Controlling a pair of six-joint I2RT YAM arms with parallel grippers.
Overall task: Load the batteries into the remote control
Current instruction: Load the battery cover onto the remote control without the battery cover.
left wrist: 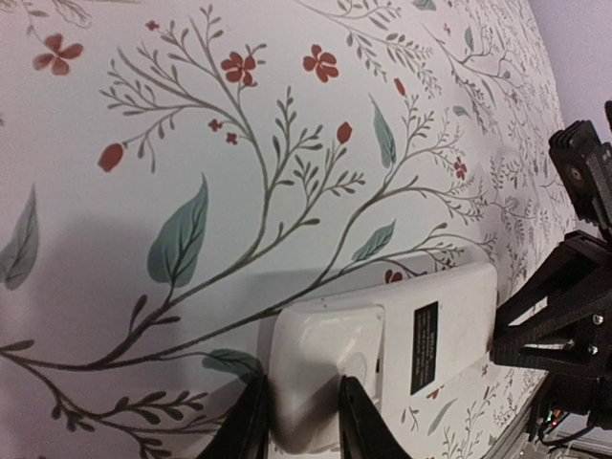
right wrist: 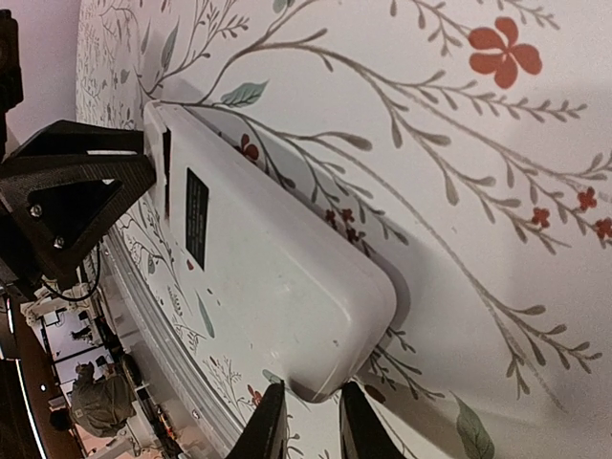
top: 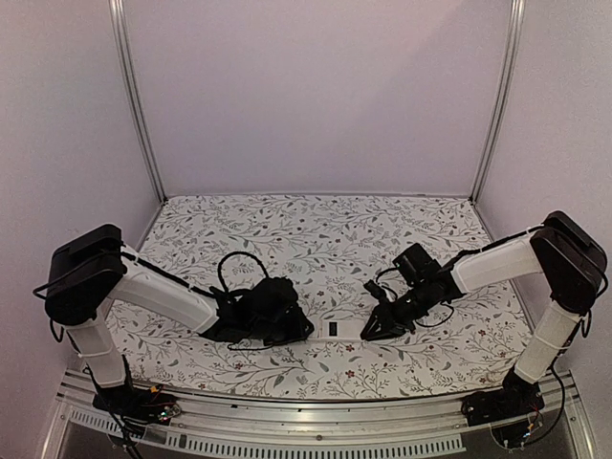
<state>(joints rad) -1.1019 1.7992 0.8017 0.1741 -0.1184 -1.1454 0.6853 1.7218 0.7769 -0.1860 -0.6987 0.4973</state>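
Gripping opposite ends, left hand (left wrist: 301, 406) and right hand (right wrist: 313, 402) pinch the remote control (top: 335, 328), its button face hidden underneath.

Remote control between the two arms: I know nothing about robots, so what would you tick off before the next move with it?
1. Remote control back side up: ok. Its plain white back with a dark rectangle faces the cameras.
2. Left gripper holding one end: ok. It is closed on both sides of that end.
3. Right gripper holding the other end: ok. It is closed on both sides of a corner.
4. Batteries within sight: not ok. None shows in any view.
5. Battery compartment open: cannot tell.
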